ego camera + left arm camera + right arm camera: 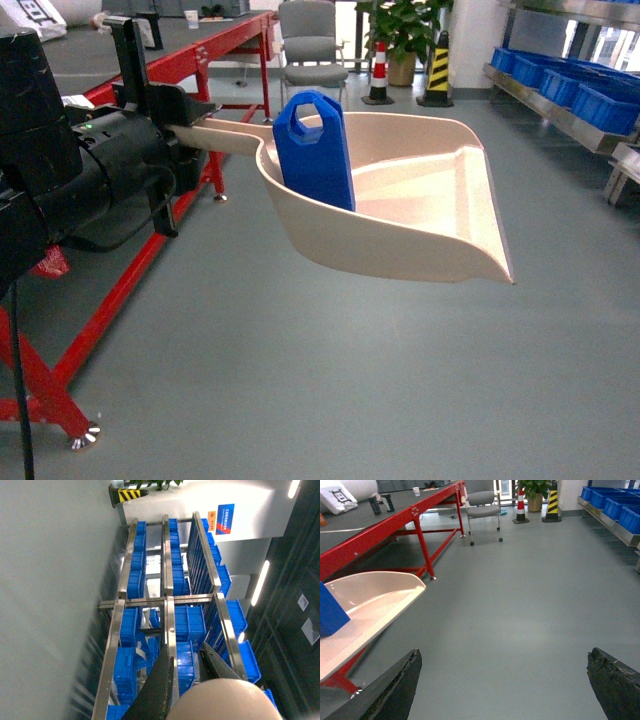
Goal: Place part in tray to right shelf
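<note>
The cream tray (pixel 400 215) hangs in the air over the grey floor, and my left gripper (pixel 196 124) is shut on its long handle. The blue part (pixel 315 150) stands upright inside the tray near the handle end. In the left wrist view the fingers (pixel 159 685) clamp the rounded cream handle end (pixel 222 700), and the steel right shelf (pixel 169 600) lies ahead of it. My right gripper (pixel 503 652) is open and holds nothing, high over the bare floor to the right of the tray (pixel 375 597) and the part (pixel 330 612). The shelf (pixel 560 112) sits at the far right.
A red-framed table (pixel 190 70) runs along the left. A grey chair (pixel 310 45), a striped cone (pixel 378 75), a potted plant (pixel 405 30) and a yellow-black bollard (pixel 437 75) stand at the back. Blue crates (pixel 600 100) fill the shelf.
</note>
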